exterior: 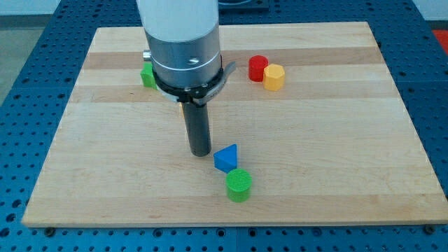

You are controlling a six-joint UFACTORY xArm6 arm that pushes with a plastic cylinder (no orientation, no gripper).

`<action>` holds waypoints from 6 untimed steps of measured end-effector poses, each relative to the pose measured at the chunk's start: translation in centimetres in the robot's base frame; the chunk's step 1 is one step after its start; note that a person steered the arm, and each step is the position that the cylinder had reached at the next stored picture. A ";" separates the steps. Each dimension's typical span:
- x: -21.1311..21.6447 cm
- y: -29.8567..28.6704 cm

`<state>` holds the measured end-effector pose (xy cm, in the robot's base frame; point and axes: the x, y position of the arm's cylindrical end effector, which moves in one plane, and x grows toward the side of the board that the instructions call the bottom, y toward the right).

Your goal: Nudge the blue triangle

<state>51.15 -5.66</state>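
The blue triangle [226, 158] lies on the wooden board [336, 140] a little below the view's middle. My tip [201, 152] stands just to its left, a small gap away, not clearly touching it. A green cylinder [239, 185] sits right below the blue triangle, close to it or touching it.
A red cylinder [258, 68] and a yellow block [274, 76] sit together at the upper right of the middle. A green block [148, 76] is partly hidden behind the arm's body at the upper left. The board lies on a blue perforated table.
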 end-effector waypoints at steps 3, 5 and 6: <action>4.0 0.5; 3.0 3.2; 3.0 2.9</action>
